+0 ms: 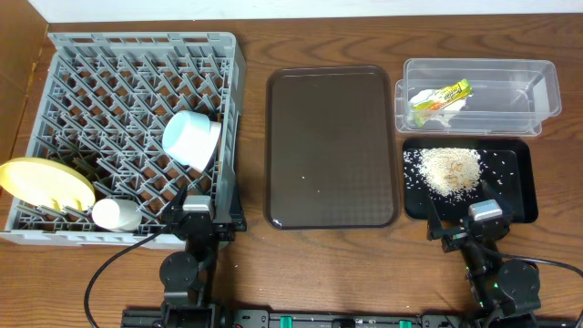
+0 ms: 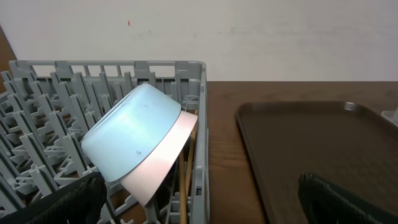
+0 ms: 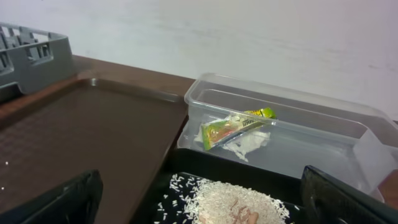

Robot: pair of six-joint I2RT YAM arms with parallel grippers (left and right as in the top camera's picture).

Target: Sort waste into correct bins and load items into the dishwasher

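The grey dish rack [image 1: 137,55] stands at the left and holds the pale yellow plate [image 1: 41,182], the light blue bowl [image 1: 191,138] and the small white bowl [image 1: 117,214]. The blue bowl also shows tilted in the left wrist view [image 2: 134,134]. The wrapper with white paper [image 1: 439,98] lies in the clear tub [image 1: 537,87], also in the right wrist view [image 3: 236,129]. The rice heap [image 1: 448,169] lies on the black tray [image 1: 524,196]. My left gripper [image 1: 199,217] is open and empty at the rack's front right corner. My right gripper [image 1: 483,219] is open and empty at the black tray's front edge.
A large dark brown tray [image 1: 332,146] lies in the middle with a few stray grains on it. The wooden table's front edge runs close behind both grippers. A wall runs along the back.
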